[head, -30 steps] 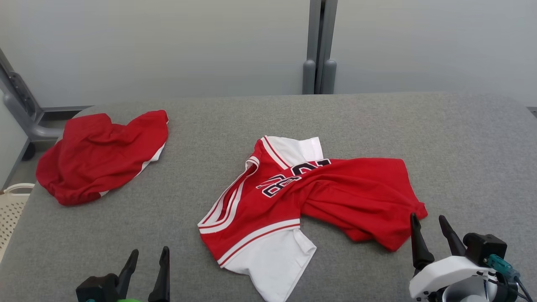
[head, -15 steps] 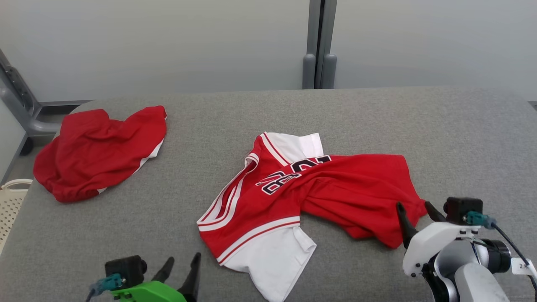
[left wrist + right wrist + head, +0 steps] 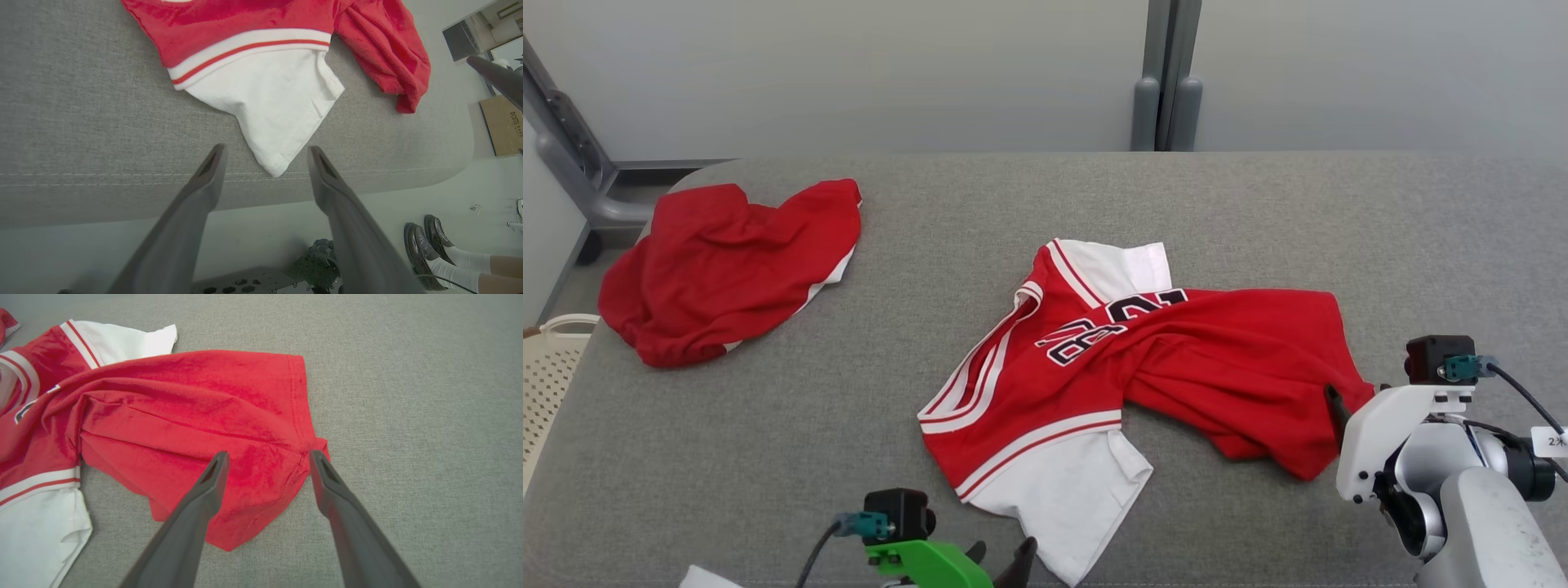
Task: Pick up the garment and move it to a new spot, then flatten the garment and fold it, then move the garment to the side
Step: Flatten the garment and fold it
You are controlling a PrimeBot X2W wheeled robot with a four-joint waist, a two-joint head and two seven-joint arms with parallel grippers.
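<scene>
The left hand [image 3: 266, 149] hovers at the near edge of the grey fabric-covered desk [image 3: 768, 441]. Its fingers are spread, the tip of the jersey's near white sleeve [image 3: 278, 106] shows between them, and nothing is gripped. In the left wrist view, past that desk edge, a person's dark shoes and white socks [image 3: 429, 249] stand on the floor. A brown cardboard box [image 3: 504, 122] lies further off, and what it holds cannot be told. The right hand [image 3: 268, 454] sits a little farther in, on the robot's right. Its fingers are also apart and straddle the near right corner of the hem, clamped on nothing, and whether the tips touch the cloth cannot be told. The red and white jersey [image 3: 1111, 359] lies crumpled at the middle of the desk. Its long axis runs roughly left to right, with the striped neckline toward the left and the red body and hem toward the right. One white sleeve points at the near edge and the other white sleeve [image 3: 1127, 265] points away. A fold of red cloth partly covers the black-and-white number [image 3: 1094, 335]. A cream perforated basket [image 3: 547, 367] stands off the desk's left side, and its contents cannot be seen. A second red garment [image 3: 727, 269] is bunched at the far left corner. A grey post [image 3: 1168, 82] rises behind the desk against the pale wall.
</scene>
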